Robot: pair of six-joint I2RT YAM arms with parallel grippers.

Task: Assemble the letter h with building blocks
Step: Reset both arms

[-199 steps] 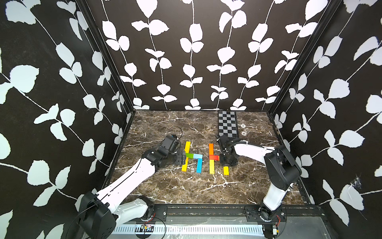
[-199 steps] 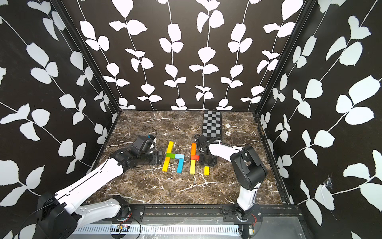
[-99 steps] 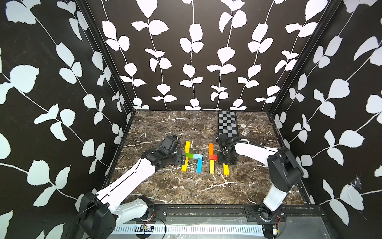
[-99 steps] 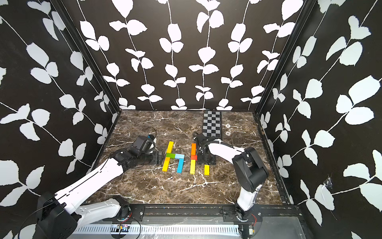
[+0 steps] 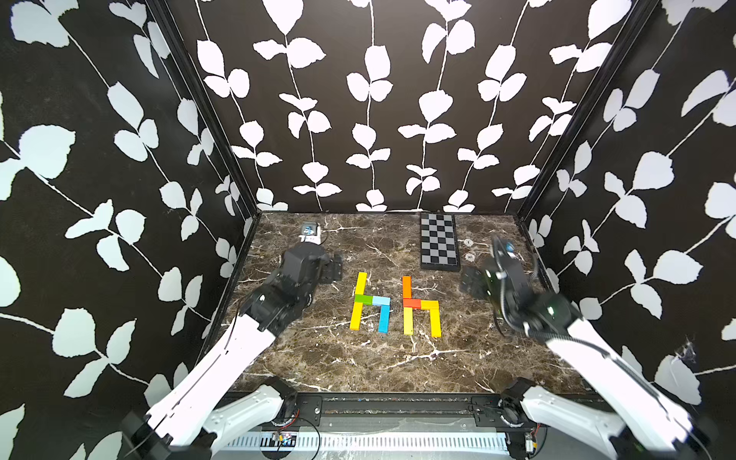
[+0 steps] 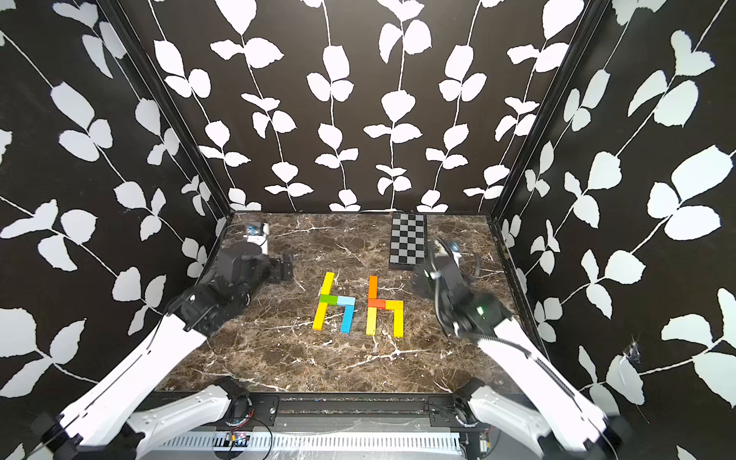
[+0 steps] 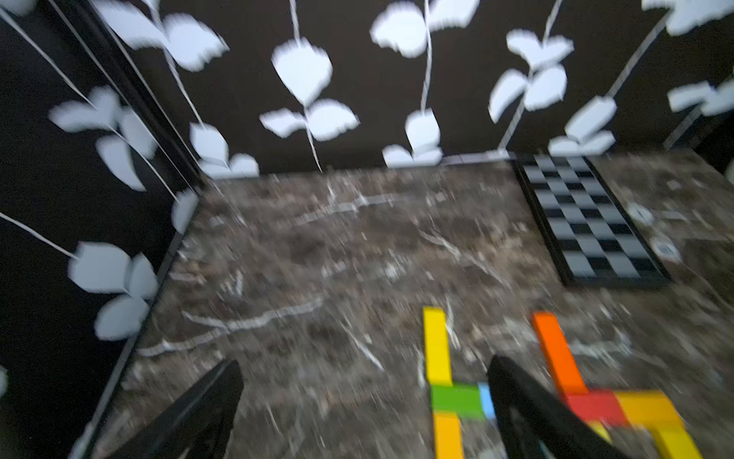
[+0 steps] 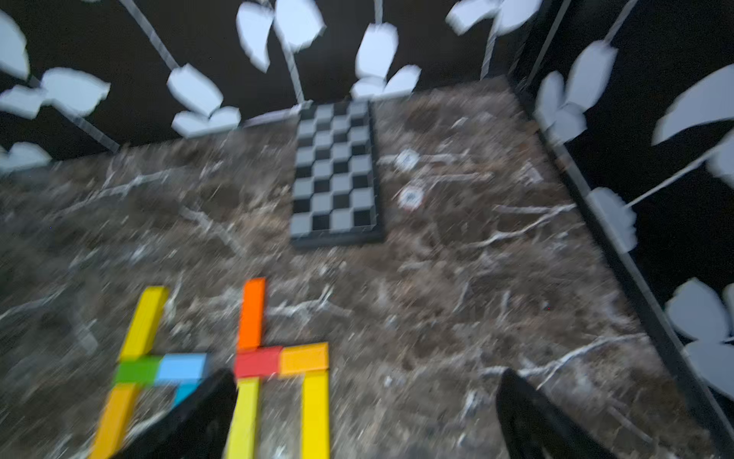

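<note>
Both arms have pulled back from the building blocks [image 5: 394,306] since a second ago, when each gripper sat low against the letters. The left gripper [image 5: 333,269] now hangs well apart from the pieces, toward the left wall. In the left wrist view its fingers [image 7: 198,409] are spread wide with the marble table [image 5: 398,370] and part of the left letter showing between them.

Next comes the left letter, unchanged. A long yellow bar [image 5: 361,283], a green block [image 5: 363,299] and a lower yellow bar [image 5: 356,316] make a slightly leaning stem. A light blue block [image 5: 381,300] bridges off the green, and a blue bar [image 5: 384,319] drops from it as the leg.

Just beside it lies the right letter, with an orange bar [image 5: 406,286], a red block [image 5: 411,303] and a yellow stem bar [image 5: 408,322] in line. An amber block [image 5: 430,305], covered by the gripper before, now lies bare and touches the red. A yellow leg bar [image 5: 435,324] sits under it.

The right gripper [image 5: 471,280] has gone from nearly closed to wide open and has drawn off to the right, below the checkered board [image 5: 438,239]. Its wrist view shows an empty gap.

I judge the amber piece to be the last placement. Two whole h shapes lie flat mid-table and nothing is held, so the task looks finished.
</note>
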